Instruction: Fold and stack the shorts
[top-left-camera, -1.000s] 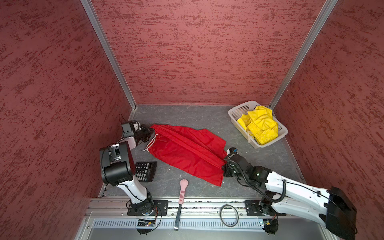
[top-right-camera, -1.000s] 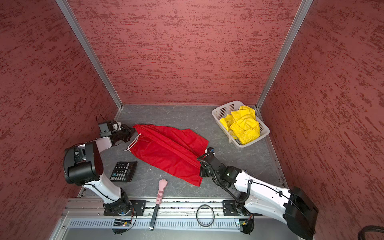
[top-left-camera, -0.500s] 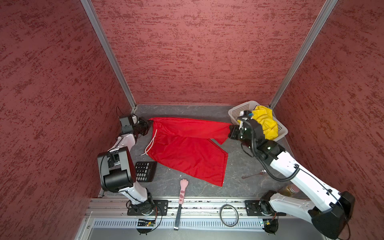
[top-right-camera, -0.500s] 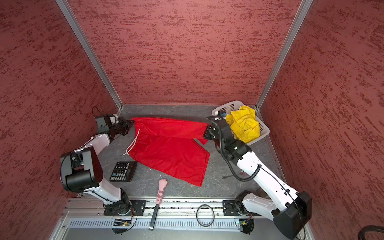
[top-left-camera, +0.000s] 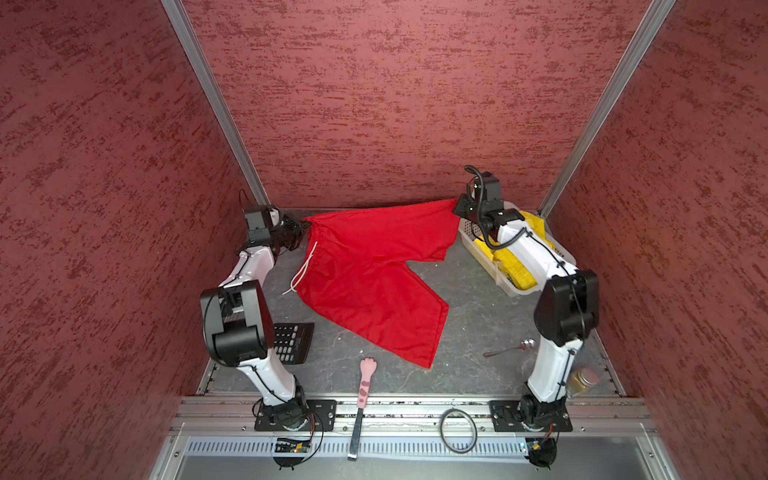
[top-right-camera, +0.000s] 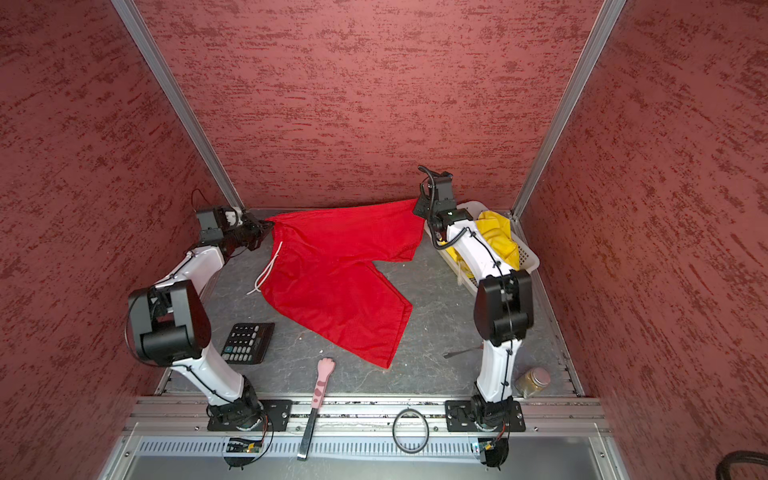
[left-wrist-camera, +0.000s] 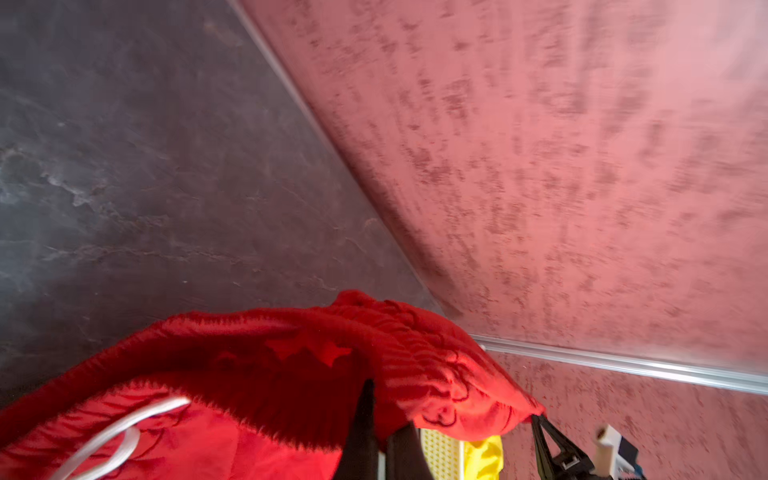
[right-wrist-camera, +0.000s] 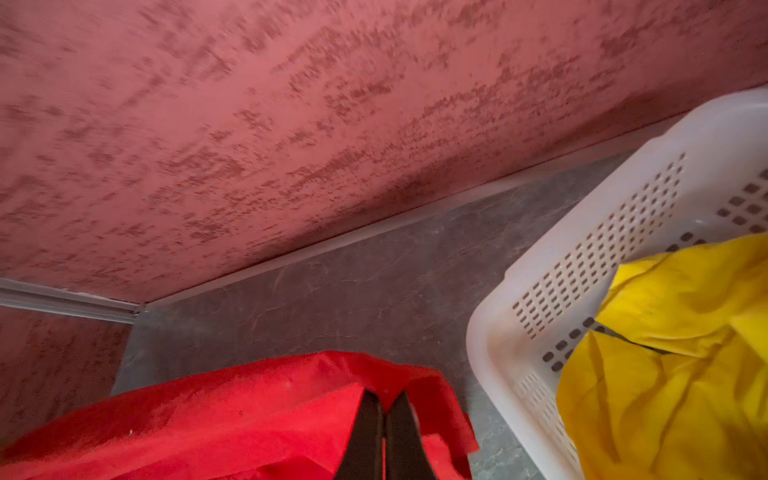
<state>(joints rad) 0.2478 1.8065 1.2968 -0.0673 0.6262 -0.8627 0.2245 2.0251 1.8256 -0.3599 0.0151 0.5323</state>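
The red shorts (top-left-camera: 374, 266) are strung out along the back of the grey table (top-left-camera: 469, 324), held at both ends. The left gripper (top-left-camera: 302, 227) has its jaws pressed together on the gathered waistband corner. In the left wrist view its dark fingers (left-wrist-camera: 362, 432) come up from under the elastic edge, with red cloth draped over their tips and the white drawstring (left-wrist-camera: 120, 432) looped just beside them. The right gripper (top-left-camera: 458, 208), up by the back wall, is pinching the outer corner of the far leg. In the right wrist view its fingers (right-wrist-camera: 368, 428) are closed flat against each other with the hem folded over them. Between the two grips the upper edge runs taut and lifted, while the near leg lies flat on the table, pointing toward the front. The yellow shorts (top-left-camera: 515, 268) sit crumpled in the white basket (top-left-camera: 482, 255) under the right arm, just beside the pinched red corner
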